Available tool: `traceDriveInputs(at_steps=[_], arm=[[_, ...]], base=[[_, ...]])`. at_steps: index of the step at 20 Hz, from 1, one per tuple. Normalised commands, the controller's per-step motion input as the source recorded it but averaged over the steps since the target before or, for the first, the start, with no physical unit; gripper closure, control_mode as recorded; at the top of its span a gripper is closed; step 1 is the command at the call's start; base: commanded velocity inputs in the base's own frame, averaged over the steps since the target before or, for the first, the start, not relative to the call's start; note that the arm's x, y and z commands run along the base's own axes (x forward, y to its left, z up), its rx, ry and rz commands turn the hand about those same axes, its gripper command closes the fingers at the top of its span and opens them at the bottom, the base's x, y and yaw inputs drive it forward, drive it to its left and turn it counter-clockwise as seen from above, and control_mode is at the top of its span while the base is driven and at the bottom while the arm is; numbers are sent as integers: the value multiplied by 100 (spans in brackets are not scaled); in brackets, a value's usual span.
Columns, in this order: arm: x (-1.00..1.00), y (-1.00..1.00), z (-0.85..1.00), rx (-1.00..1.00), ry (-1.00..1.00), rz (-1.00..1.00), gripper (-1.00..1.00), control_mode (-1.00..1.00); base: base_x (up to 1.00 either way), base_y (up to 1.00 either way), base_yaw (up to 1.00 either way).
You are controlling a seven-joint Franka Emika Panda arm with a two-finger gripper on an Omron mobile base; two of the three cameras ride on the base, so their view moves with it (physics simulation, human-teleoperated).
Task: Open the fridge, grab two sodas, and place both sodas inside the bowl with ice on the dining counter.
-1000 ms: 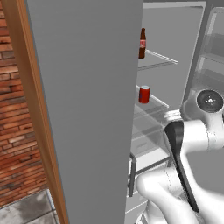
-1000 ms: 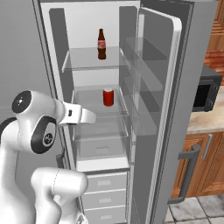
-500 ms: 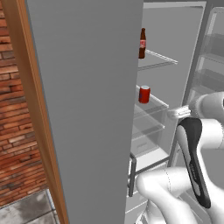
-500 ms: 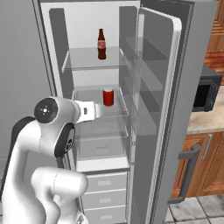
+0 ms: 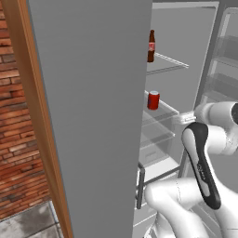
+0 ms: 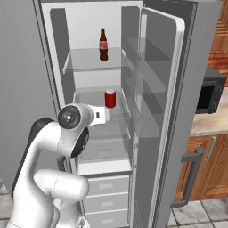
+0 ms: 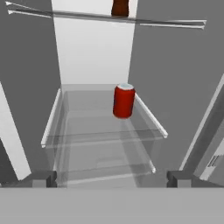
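The fridge [image 6: 178, 111] stands with its right door swung wide, showing a white inside with glass shelves. One soda, a short red can [image 6: 110, 98] [image 5: 153, 100] [image 7: 124, 101], stands on the middle shelf. The other, a dark cola bottle [image 6: 103, 44] [image 5: 151, 46], stands on the shelf above; in the hand view just its base [image 7: 120, 8] shows. My gripper [image 7: 111, 179] is open at the front of the middle shelf, level with the can and well short of it, nothing between its fingers. The bowl with ice and the dining counter are out of view.
The open door's shelves [image 6: 147, 80] line the right of the opening, and the shut left door [image 5: 93, 116] the other side. White drawers [image 6: 107, 196] sit below. A microwave [image 6: 209, 95] and wooden cabinets [image 6: 200, 169] lie to the right, a brick wall [image 5: 18, 139] to the left.
The arm has swung its hand forward into the fridge opening toward the red can. The jaws have stayed open. Can and bottle have not moved.
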Motion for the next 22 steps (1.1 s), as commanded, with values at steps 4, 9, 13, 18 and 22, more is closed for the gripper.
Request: traceDriveInputs(at_steps=[4, 9, 13, 18, 22], arm=[[31, 0, -14, 3, -9, 0, -100, -100], [38, 0, -23, 0, -8, 0, -100, -100], [22, 0, -7, -1, -8, 0, -100, -100], [28, 0, 0, -1, 0, 0, -100, -100], [5, 0, 0, 0, 0, 0, -100, -100]], base=[[0, 0, 0], [0, 0, 0], [0, 0, 0], [0, 0, 0], [0, 0, 0]])
